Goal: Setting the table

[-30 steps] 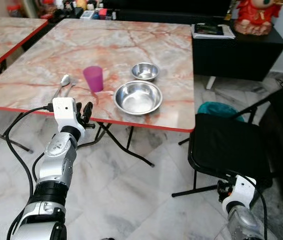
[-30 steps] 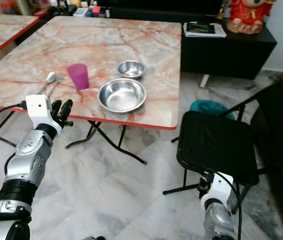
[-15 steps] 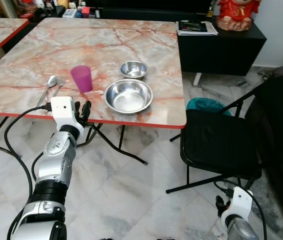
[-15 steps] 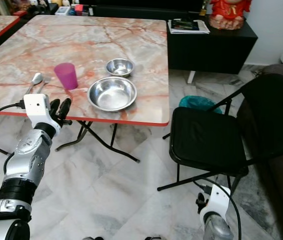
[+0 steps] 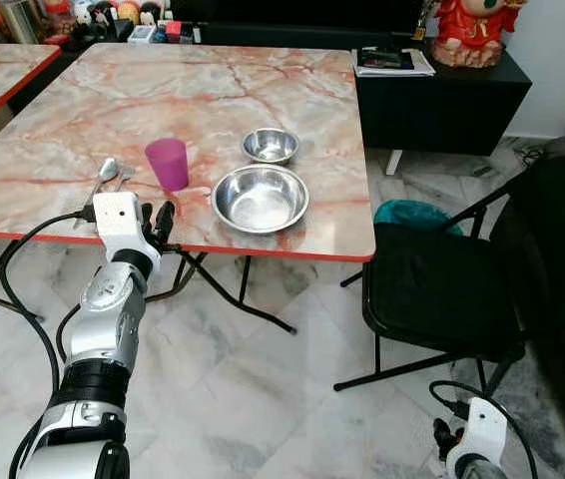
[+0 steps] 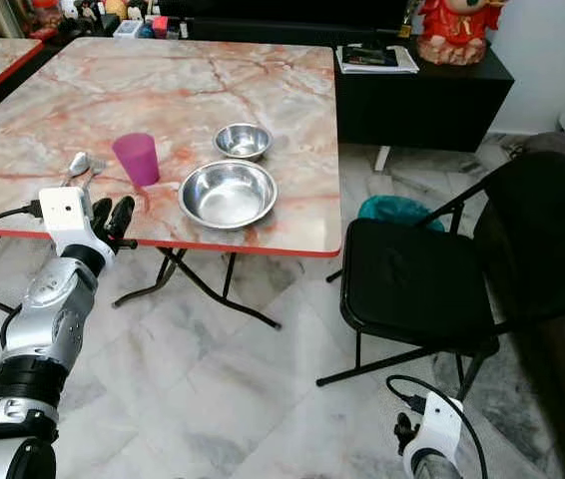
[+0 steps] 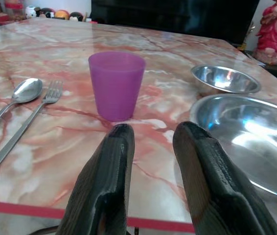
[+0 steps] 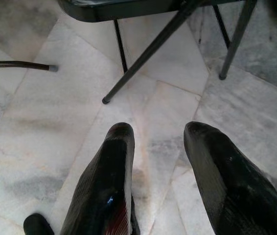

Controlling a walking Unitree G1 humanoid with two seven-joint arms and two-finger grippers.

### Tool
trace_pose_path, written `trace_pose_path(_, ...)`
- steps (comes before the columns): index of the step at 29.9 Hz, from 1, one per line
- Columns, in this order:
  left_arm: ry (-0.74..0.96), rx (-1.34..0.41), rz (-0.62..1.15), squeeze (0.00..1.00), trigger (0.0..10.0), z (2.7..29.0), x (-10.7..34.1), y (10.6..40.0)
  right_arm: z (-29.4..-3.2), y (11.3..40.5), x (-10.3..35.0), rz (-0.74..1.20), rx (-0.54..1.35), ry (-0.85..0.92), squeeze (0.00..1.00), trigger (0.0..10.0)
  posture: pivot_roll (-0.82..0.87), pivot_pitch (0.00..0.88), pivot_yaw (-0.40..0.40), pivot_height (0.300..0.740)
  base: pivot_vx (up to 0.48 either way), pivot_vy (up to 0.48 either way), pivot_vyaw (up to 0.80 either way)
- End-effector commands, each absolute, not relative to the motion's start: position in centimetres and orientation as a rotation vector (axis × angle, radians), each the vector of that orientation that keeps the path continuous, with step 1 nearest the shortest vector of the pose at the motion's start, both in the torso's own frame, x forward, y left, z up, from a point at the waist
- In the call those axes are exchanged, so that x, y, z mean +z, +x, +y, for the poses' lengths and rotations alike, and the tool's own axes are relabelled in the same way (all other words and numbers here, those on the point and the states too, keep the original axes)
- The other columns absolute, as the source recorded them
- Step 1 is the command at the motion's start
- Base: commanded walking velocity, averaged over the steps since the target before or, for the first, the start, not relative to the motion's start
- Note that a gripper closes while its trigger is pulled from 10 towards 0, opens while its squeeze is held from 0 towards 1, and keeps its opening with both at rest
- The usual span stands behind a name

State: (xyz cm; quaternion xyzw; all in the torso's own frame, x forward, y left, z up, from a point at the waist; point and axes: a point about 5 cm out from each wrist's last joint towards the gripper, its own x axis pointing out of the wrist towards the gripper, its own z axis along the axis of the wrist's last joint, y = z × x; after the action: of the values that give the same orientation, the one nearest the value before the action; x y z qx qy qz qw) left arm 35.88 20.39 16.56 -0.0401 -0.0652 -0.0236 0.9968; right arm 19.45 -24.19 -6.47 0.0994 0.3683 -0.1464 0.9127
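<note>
**Left gripper raised at the table's near edge, cup and bowls ahead**

The table point(image 5: 263, 90) has a glossy marble-patterned top, pink and cream with red veins, and a thin red rim. A translucent purple plastic cup point(image 5: 169, 164), tapered and upright, stands near the near edge. Just to its left lie a metal spoon point(image 5: 103, 175) and a metal fork point(image 7: 28, 120), side by side, handles toward the near edge. To the cup's right sits a wide, shallow steel bowl point(image 5: 260, 198), shiny and round, close to the near edge; a smaller steel bowl point(image 5: 270, 145) sits just beyond it, apart from it.

The left gripper point(image 7: 150, 147) is held up at the near edge in front of the cup, its two black ribbed fingers spread with nothing between them. The right gripper point(image 8: 160, 161) hangs low over pale marble floor tiles near the thin metal legs of a black folding chair point(image 5: 442, 289), its fingers likewise parted and holding nothing.
</note>
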Motion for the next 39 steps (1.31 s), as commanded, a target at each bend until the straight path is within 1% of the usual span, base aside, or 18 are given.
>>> trace_pose_path(1,-0.088,-0.048,-0.149,0.00,10.0,20.4,17.2,36.0,-24.1,19.2,-6.7,0.776,-0.301,0.213,0.00,10.0,-0.03,0.136,-0.019,0.740,0.289,0.000,0.00)
trace_pose_path(5,-0.092,-0.049,-0.152,0.00,10.0,20.4,17.3,36.0,-24.1,18.8,-6.9,0.801,-0.291,0.210,0.00,10.0,-0.03,0.134,-0.022,0.740,0.286,0.000,0.00)
trace_pose_path(8,-0.096,-0.051,-0.156,0.00,10.0,20.3,17.4,36.0,-24.1,18.2,-7.2,0.833,-0.293,0.214,0.00,10.0,-0.03,0.134,-0.023,0.740,0.285,0.000,0.00)
trace_pose_path(12,-0.095,-0.067,-0.163,0.00,10.0,20.0,17.6,36.0,-24.3,16.9,-7.9,0.897,-0.287,0.179,0.00,10.0,-0.03,0.134,-0.024,0.740,0.283,0.000,0.00)
trace_pose_path(15,-0.098,-0.067,-0.166,0.00,10.0,19.9,17.6,36.0,-24.2,16.7,-8.0,0.902,-0.286,0.182,0.00,10.0,-0.03,0.134,-0.024,0.740,0.282,0.000,0.00)
trace_pose_path(19,-0.098,-0.069,-0.172,0.00,10.0,20.0,17.8,36.1,-24.2,17.3,-7.7,0.900,-0.275,0.182,0.00,10.0,-0.03,0.133,-0.023,0.740,0.283,0.000,0.00)
trace_pose_path(27,-0.104,-0.072,-0.178,0.00,10.0,20.0,18.0,36.1,-25.0,17.1,-7.6,0.917,-0.298,0.165,0.00,10.0,-0.03,0.132,-0.026,0.740,0.280,0.000,0.00)
trace_pose_path(32,-0.110,-0.082,-0.179,0.00,10.0,19.9,18.0,36.1,-24.4,17.1,-7.9,0.936,-0.294,0.171,0.00,10.0,-0.03,0.133,-0.027,0.740,0.280,0.000,0.00)
trace_pose_path(34,-0.117,-0.091,-0.181,0.00,10.0,19.7,18.1,36.1,-23.7,17.3,-8.0,0.940,-0.266,0.171,0.00,10.0,-0.03,0.133,-0.027,0.740,0.264,0.000,-0.66)
trace_pose_path(36,-0.117,-0.097,-0.182,0.00,10.0,19.6,18.1,36.1,-23.7,17.4,-7.9,0.939,-0.266,0.171,0.00,10.0,-0.03,0.132,-0.027,0.740,0.262,0.000,-0.65)
trace_pose_path(39,-0.118,-0.101,-0.182,0.00,10.0,19.6,18.1,36.1,-23.8,17.2,-7.9,0.940,-0.263,0.171,0.00,10.0,-0.03,0.133,-0.027,0.740,0.262,0.000,0.00)
